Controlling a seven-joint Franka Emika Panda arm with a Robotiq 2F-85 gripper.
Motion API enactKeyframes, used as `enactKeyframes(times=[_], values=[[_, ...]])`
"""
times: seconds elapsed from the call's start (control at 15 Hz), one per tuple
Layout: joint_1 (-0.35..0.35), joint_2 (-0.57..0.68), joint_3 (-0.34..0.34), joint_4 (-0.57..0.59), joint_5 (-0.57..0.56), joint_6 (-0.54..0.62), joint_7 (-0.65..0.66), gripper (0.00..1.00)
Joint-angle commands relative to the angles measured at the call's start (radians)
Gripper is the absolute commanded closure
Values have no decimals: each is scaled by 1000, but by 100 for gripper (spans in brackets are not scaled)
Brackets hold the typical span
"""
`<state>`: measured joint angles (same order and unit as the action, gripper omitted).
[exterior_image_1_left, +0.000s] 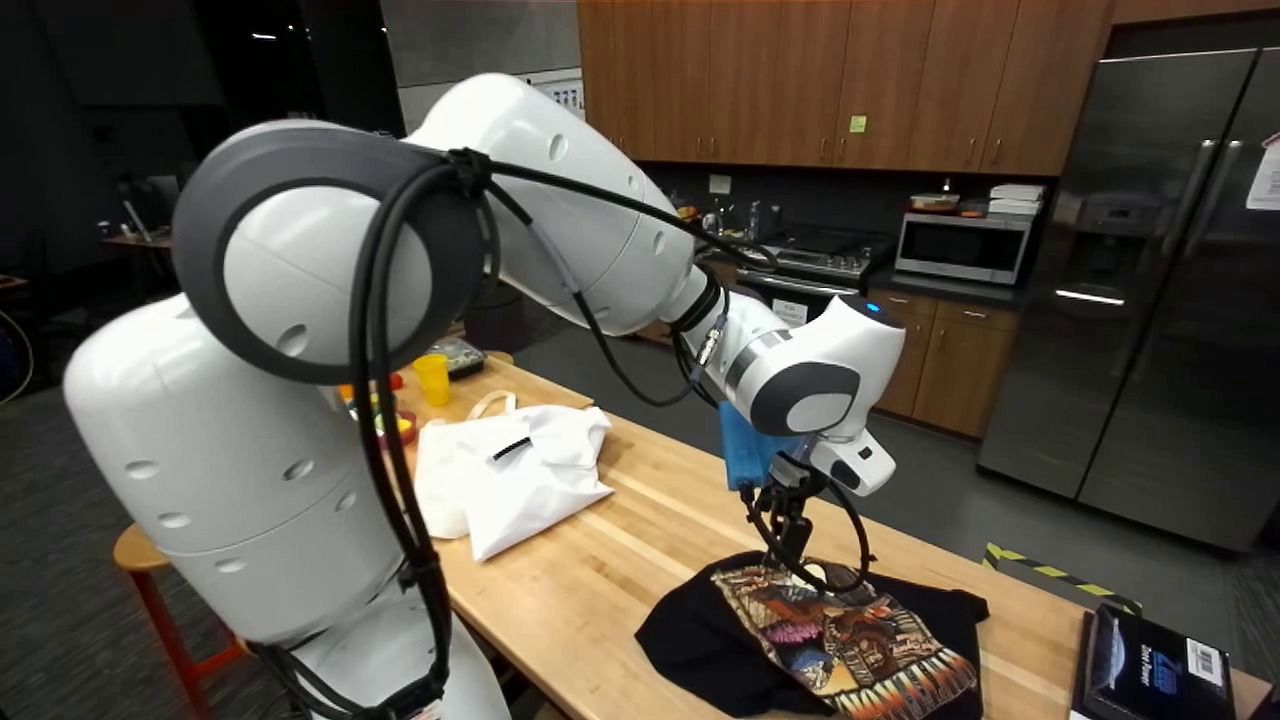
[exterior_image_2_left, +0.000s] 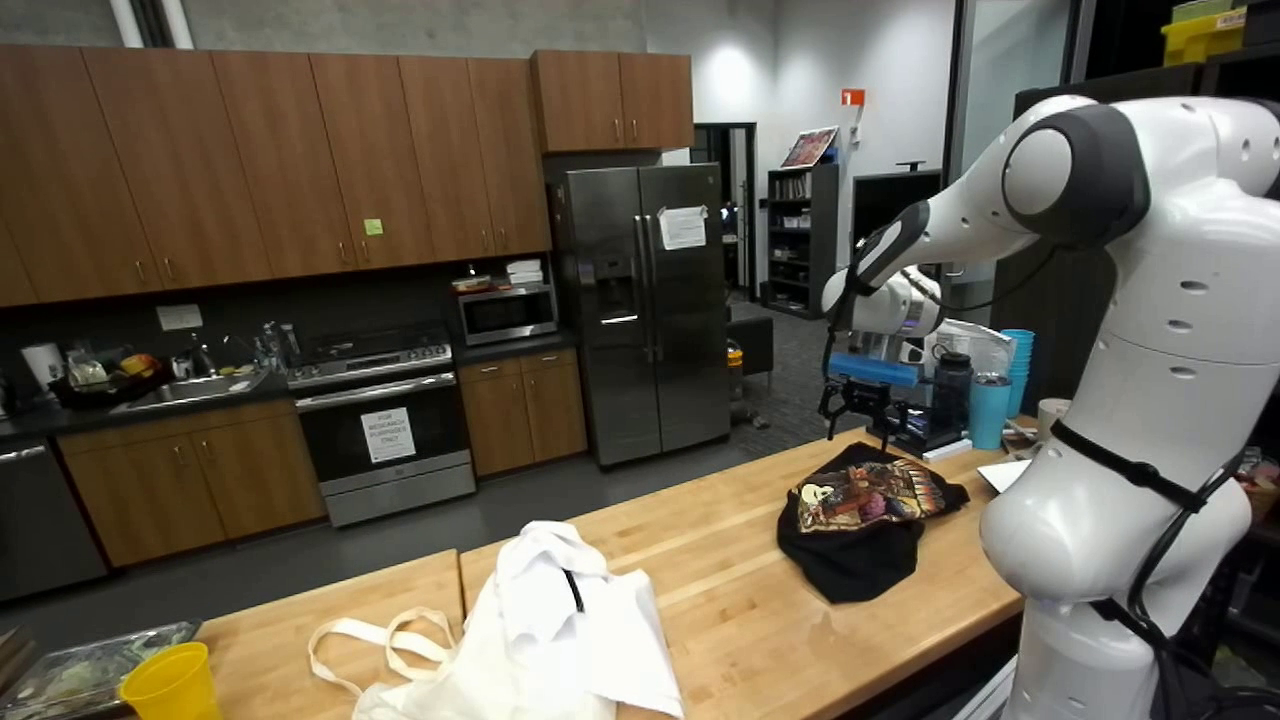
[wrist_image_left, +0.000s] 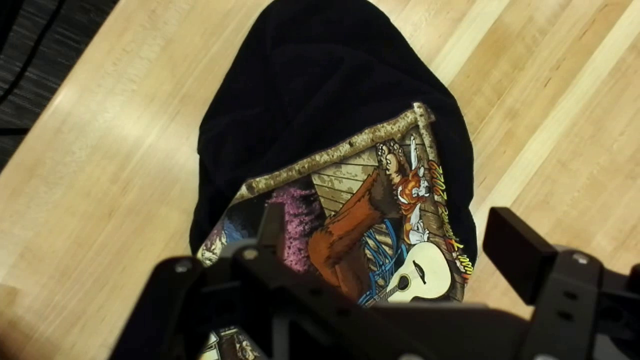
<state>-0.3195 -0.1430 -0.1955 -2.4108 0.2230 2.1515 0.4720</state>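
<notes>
The hand (wrist_image_left: 386, 220) is spread wide over a black shirt (wrist_image_left: 310, 110); beside a yellow cup (exterior_image_2_left: 172, 685), a plastic tray (exterior_image_1_left: 467, 370) holds greenish food (exterior_image_2_left: 85, 675).

In an exterior view, brown cabinets (exterior_image_2_left: 290, 170) line the upper left of the frame under a grey wall (exterior_image_2_left: 400, 30); below them, a stove (exterior_image_2_left: 355, 480) stands at center left, with a microwave (exterior_image_2_left: 512, 314) between it and the steel fridge (exterior_image_2_left: 645, 400). Right of the fridge stand a doorway (exterior_image_2_left: 725, 210) and a bookcase (exterior_image_2_left: 803, 240), and a patch of light (exterior_image_2_left: 727, 72) glares on a pale wall (exterior_image_2_left: 865, 50). Grey floor (exterior_image_2_left: 290, 560) lies between the cabinets and the tabletop (exterior_image_2_left: 725, 590), which crosses the lower frame. In an exterior view, the upper left is dark and a red-legged stool (exterior_image_1_left: 140, 553) stands at lower left.
</notes>
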Motion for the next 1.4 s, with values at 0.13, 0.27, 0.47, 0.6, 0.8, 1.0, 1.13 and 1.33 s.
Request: enactKeyframes(times=[0.13,0.27,0.47,0.6,0.8,1.0,1.13,1.33], values=[[6,90,-27,102,-14,-8,32,0],[14,142,-37,175,40,-20,22,0],[24,244,-36,299,29,-68,22,0],[35,333,-37,393,-37,-136,35,0],[53,437,-40,501,-87,-219,29,0],[65,523,-39,563,-98,-258,16,0],[76,558,-36,564,-81,-224,26,0],[94,591,-17,552,-40,-179,14,0]])
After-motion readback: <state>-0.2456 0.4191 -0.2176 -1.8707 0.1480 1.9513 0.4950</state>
